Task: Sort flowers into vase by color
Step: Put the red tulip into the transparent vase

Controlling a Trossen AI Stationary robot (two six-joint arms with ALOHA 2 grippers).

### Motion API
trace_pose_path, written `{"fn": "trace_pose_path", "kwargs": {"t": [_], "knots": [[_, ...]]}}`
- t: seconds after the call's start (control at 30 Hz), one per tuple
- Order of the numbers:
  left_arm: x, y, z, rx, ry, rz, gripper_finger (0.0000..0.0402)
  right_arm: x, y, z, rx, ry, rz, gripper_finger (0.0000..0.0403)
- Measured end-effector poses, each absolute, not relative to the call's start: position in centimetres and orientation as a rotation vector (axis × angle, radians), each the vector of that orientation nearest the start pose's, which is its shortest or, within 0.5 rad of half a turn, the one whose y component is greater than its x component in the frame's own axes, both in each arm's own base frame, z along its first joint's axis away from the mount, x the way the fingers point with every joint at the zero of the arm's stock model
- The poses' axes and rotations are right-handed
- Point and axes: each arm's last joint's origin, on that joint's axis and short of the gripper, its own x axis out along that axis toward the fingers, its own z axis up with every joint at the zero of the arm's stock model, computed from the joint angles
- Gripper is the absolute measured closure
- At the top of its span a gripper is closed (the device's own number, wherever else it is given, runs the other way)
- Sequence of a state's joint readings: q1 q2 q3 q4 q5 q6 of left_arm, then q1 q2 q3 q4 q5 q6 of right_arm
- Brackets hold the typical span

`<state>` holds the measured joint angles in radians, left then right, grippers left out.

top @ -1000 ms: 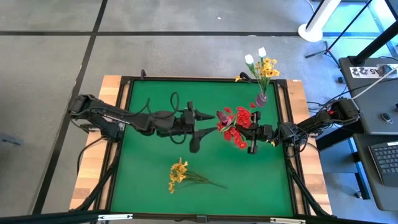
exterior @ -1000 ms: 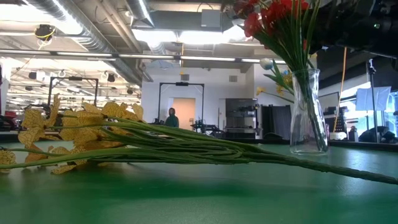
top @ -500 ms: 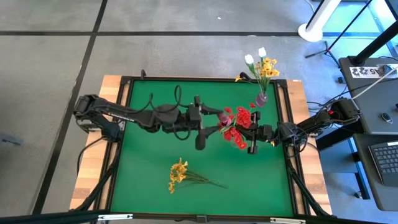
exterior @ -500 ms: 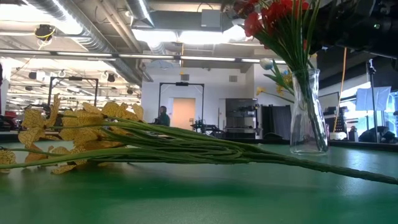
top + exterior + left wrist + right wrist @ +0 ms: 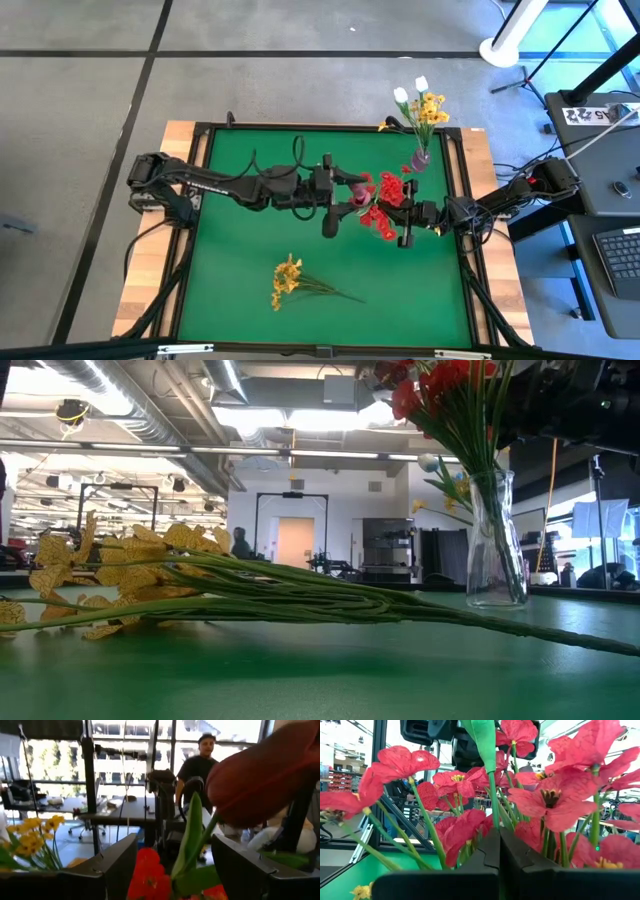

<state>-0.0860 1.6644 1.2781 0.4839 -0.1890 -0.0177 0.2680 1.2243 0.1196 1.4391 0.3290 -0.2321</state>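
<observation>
A dark pink bud on a green stem lies between the two grippers, high above the table. My left gripper is open, with one finger on either side of the stem and leaf. My right gripper is level among the red flowers and shut on the stem's far part. The red flowers stand in a glass vase. A yellow spray lies flat on the green mat. My right gripper pinches the pink flower's thin green stem between its two shut fingers, coming level from the table's right side. The stem rises from the fingers toward the left gripper, with a broad leaf near its top. The flower is held clear of the table.
A second vase with white tulips and yellow flowers stands at the mat's far right corner. The raised black frame borders the mat. A person shows in the room beyond in the wrist and low views.
My left arm has reached farther toward the table's right edge, closing in on the red flowers and the right gripper. The right arm and the yellow spray have kept still. A person in the background has walked left.
</observation>
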Motion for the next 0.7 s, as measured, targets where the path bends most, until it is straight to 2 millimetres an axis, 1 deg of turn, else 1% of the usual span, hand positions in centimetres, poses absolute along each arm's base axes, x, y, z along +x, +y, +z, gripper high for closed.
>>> {"fn": "trace_pose_path", "kwargs": {"t": [0.23,0.3,0.4,0.53,0.7], "knots": [[38.9,-2.99,34.03,-0.034,-0.116,0.106,0.0165,17.98,3.97,19.11,-0.132,-0.311,-0.097,0.0403],[38.89,-3.06,34.02,-0.034,-0.115,0.112,0.0176,17.98,3.97,19.12,-0.132,-0.311,-0.097,0.0403],[38.88,-3.08,34.01,-0.035,-0.114,0.128,0.0201,17.98,3.97,19.12,-0.132,-0.311,-0.097,0.0403],[38.88,-3.03,34.02,-0.035,-0.115,0.131,0.0257,17.98,3.97,19.12,-0.132,-0.311,-0.097,0.0403],[38.88,-3.04,34.06,-0.041,-0.119,0.13,0.0359,17.98,3.97,19.12,-0.132,-0.311,-0.097,0.0399]]}}
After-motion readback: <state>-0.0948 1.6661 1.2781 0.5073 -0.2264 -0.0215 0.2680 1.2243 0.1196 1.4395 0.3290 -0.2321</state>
